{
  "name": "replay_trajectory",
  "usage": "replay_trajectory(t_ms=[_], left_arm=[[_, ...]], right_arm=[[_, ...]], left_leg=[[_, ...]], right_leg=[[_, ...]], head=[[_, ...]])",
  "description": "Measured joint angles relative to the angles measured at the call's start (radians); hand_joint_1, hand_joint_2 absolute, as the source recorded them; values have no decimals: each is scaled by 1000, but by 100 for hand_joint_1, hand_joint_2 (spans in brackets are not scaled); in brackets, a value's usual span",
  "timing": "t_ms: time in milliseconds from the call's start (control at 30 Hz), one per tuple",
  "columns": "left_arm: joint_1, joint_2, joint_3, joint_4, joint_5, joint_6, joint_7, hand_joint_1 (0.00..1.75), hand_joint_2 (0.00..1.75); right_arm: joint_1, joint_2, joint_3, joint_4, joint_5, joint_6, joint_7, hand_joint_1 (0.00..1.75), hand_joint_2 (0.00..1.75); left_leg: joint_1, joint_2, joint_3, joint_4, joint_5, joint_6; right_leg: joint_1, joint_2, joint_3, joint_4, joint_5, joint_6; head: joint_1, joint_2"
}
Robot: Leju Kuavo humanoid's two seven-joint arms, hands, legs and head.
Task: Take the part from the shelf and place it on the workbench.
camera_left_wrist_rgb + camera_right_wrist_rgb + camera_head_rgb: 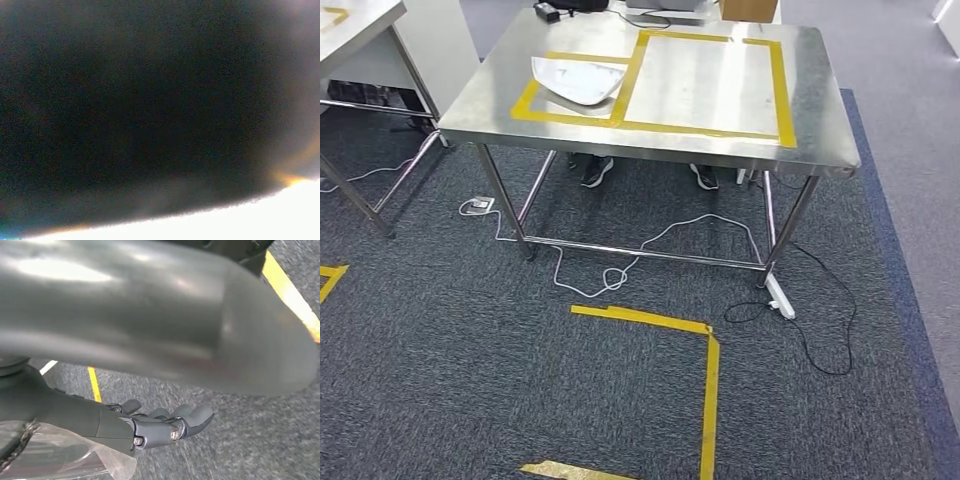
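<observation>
A white, shallow curved part (576, 78) lies on the steel workbench (644, 148), inside the smaller left yellow-taped rectangle. The larger taped rectangle (705, 85) beside it is bare. In the right wrist view my right hand (166, 425) hangs over the grey carpet, its dark fingers (196, 416) stretched out with nothing between them. The thick grey thumb (151, 315) blurs across that picture. Crinkled clear plastic (75, 455) sits near the wrist; what it belongs to I cannot tell. The left wrist view is dark and blurred, so the left hand's state is unreadable.
The workbench stands ahead on thin steel legs. White and black cables (622, 270) and a power strip (780, 298) lie beneath it. A person's shoes (596, 170) show behind the table. Yellow tape (709, 390) marks a corner on the carpet nearby. Another table (358, 30) stands far left.
</observation>
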Motion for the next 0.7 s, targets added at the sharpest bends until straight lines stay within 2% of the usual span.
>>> replay_trajectory(t_ms=[33, 67, 100, 133, 167, 200, 233, 267, 300, 333, 367, 400, 433, 467, 500, 533, 567, 633, 667, 700], left_arm=[[0, 0, 0, 0, 0, -1, 0, 0, 0], [-1, -1, 0, 0, 0, -1, 0, 0, 0], [0, -1, 0, 0, 0, -2, 0, 0, 0], [0, -1, 0, 0, 0, -2, 0, 0, 0], [0, -1, 0, 0, 0, -2, 0, 0, 0], [0, -1, 0, 0, 0, -2, 0, 0, 0], [0, -1, 0, 0, 0, -2, 0, 0, 0], [0, -1, 0, 0, 0, -2, 0, 0, 0], [-1, -1, 0, 0, 0, -2, 0, 0, 0], [-2, -2, 0, 0, 0, -2, 0, 0, 0], [-3, -2, 1, 0, 0, -2, 0, 0, 0], [-4, -3, 1, 0, 0, -2, 0, 0, 0], [-3, -3, 1, 0, 0, -2, 0, 0, 0], [-3, -2, 1, 0, 0, -2, 0, 0, 0], [-1, -1, 1, 0, 0, -2, 0, 0, 0], [3, -1, 1, 0, 0, -2, 0, 0, 0], [5, -1, 1, 0, 0, -2, 0, 0, 0], [7, 0, 1, 0, 1, -2, 0, 0, 0], [6, 0, 1, 0, 2, -2, 0, 0, 0], [5, 0, 1, 0, 3, -2, -1, 0, 0]], right_arm=[[1, 0, 0, 1, 0, 0, 0, 0, 0], [1, -1, 0, 1, 0, 1, 0, 0, 0], [0, -1, 0, 1, 0, 1, 0, 0, 0], [0, -1, 0, 1, 0, 1, 0, 0, 0], [-1, -2, 0, 1, 0, 1, 0, 0, 0], [-1, -2, 0, 1, 0, 1, 0, 0, 0], [-1, -2, 0, 1, 0, 2, 0, 0, 0], [-1, -2, 0, 1, 0, 2, 0, 0, 0], [-3, -3, 0, 1, 0, 2, 0, 0, 0], [-6, -3, 0, 1, 0, 2, -1, 0, 0], [-8, -4, 0, 1, 0, 2, -1, 0, 0], [-10, -4, 0, 1, 0, 3, -1, 0, 0], [-9, -5, 0, 1, 0, 4, -1, 0, 0], [-7, -5, 0, 1, 0, 4, -1, 0, 0], [-6, -5, 0, 1, 0, 5, 0, 0, 0], [-4, -5, 0, 1, 0, 5, 0, 0, 0], [-3, -5, 0, 1, 0, 5, 0, 0, 0], [-1, -5, 0, 1, 0, 6, 0, 0, 0], [-1, -6, 0, 1, 0, 7, 0, 0, 0], [-1, -6, 0, 1, -1, 8, 0, 0, 0]], left_leg=[[1, 3, -16, -3, 14, 9], [2, 5, -32, -4, 28, 15], [0, 6, -50, -3, 42, 19], [-1, 7, -68, -2, 57, 20], [-3, 8, -87, -1, 72, 20], [-4, 9, -108, 0, 88, 19], [-5, 10, -127, 2, 102, 17], [-5, 10, -145, 3, 117, 15], [-6, 10, -159, 5, 130, 11], [-8, 9, -170, 7, 144, 7], [-8, 9, -176, 6, 158, 2], [-8, 9, -179, 5, 172, -3], [-7, 9, -181, 1, 186, -9], [-5, 8, -183, -3, 197, -15], [-3, 6, -188, 0, 189, -22], [-2, 4, -193, 15, 158, -28], [0, 2, -200, 48, 106, -34], [2, 1, -212, 169, -13, -42], [3, 1, -214, 234, -41, -44], [4, 1, -208, 281, -38, -46]], right_leg=[[-1, 3, -12, 24, -36, 5], [-2, 7, -26, 65, -87, 8], [-3, 9, -39, 122, -143, 11], [-3, 11, -50, 185, -182, 13], [-3, 12, -50, 236, -194, 14], [-3, 12, -39, 264, -180, 14], [-3, 12, -14, 260, -146, 13], [-3, 12, 29, 221, -111, 11], [-2, 13, 89, 151, -96, 8], [-1, 13, 158, 57, -102, 4], [1, 14, 211, -23, -118, -1], [3, 15, 245, -79, -136, -7], [6, 15, 254, -104, -141, -13], [5, 14, 242, -101, -134, -20], [5, 12, 229, -98, -122, -27], [3, 10, 215, -95, -109, -35], [2, 7, 199, -94, -95, -42], [3, 3, 164, -88, -70, -49], [4, 2, 145, -84, -59, -49], [5, 0, 124, -79, -48, -49]], head=[[2, 0], [3, 0], [6, 0], [6, 0], [6, 0], [6, 0], [6, 0], [6, 0], [6, 0], [6, 0], [6, 0], [7, 0], [8, 0], [10, 0], [12, 0], [11, 0], [8, 0], [3, 0], [1, 0], [1, 0]])
